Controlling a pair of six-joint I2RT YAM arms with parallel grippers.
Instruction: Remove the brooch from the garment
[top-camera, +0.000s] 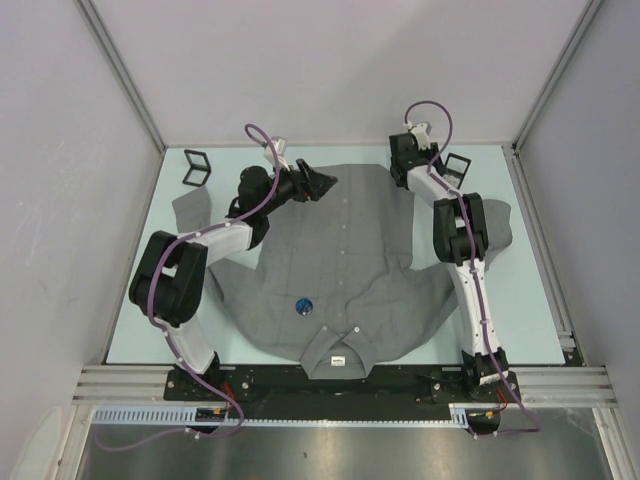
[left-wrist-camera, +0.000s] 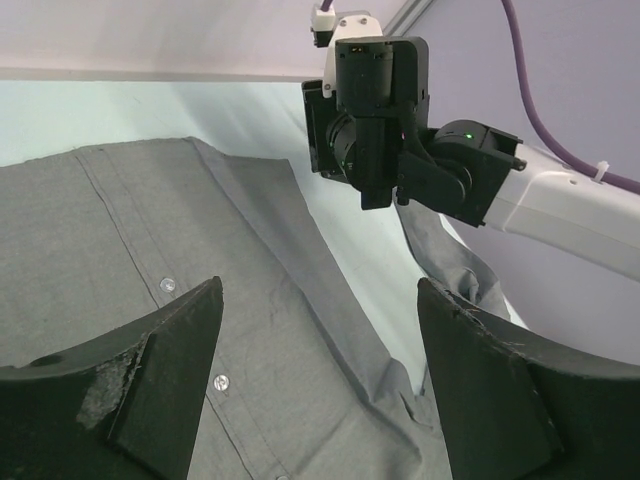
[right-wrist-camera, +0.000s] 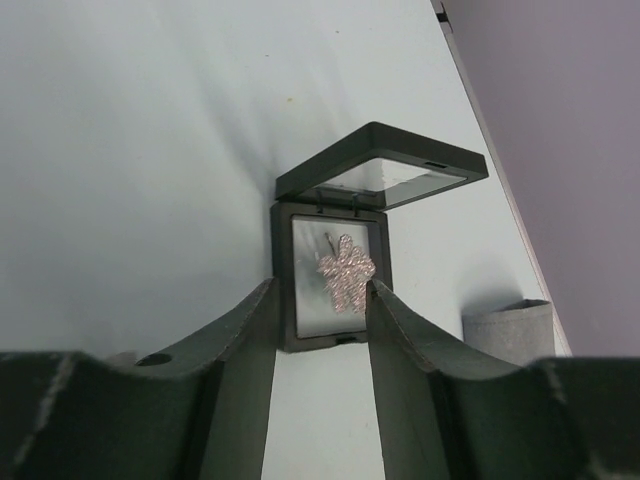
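1. Grey long-sleeved button-up shirt (top-camera: 340, 260): spread flat on the pale green table (top-camera: 540, 300). Its collar and white neck label (top-camera: 338, 362) lie nearest my bases, and its hem is farthest away.
2. Small round blue brooch (top-camera: 303, 306): sits on the shirt's chest, just beyond the collar and left of the row of small white buttons (left-wrist-camera: 221, 381). It is nearer my bases than either gripper and well apart from both.
3. My left gripper (top-camera: 322, 184): over the far part of the shirt, beyond the blue brooch. Its fingers (left-wrist-camera: 170, 370) are spread wide with nothing between them, and only grey cloth lies below.
4. My right gripper (right-wrist-camera: 320, 290): at the far right, off the shirt's body. Its fingers are parted by a moderate gap and grip nothing. They frame item 5.
5. Small black hinged box (right-wrist-camera: 400, 172): lid raised, standing on bare table just ahead of my right fingertips. A pale glittering leaf-shaped brooch (right-wrist-camera: 346, 272) lies inside it, and a grey cuff (right-wrist-camera: 510, 330) is beside it.
6. Second small black box (top-camera: 197, 167): at the far left corner of the table, clear of the shirt.
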